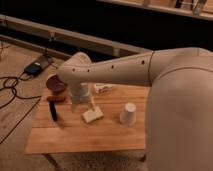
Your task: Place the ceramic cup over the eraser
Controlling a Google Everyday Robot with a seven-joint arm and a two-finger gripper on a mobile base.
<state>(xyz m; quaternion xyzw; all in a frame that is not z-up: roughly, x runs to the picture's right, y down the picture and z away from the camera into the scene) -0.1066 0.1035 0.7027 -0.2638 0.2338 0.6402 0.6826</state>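
The pale arm (150, 70) fills the right side, cut off by the frame and hiding the right end of the wooden bench (75, 140). The ceramic cup (128, 113) stands narrow end up, well apart from the eraser (53, 111) near the left edge, with a cream block (92, 115) between them. The hand (80, 102), half hidden under the wrist, points down just behind the block, jaws spread, gripping nothing. Farther back are a dark red bowl (56, 84) and floor cables (10, 85).

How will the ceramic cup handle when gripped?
The ceramic cup looks stiff and smooth, so probably slippery; its tapered sides may let it slide in a grip. Taller than wide, it could tip if nudged. The gripper hangs apart, near the cream block.
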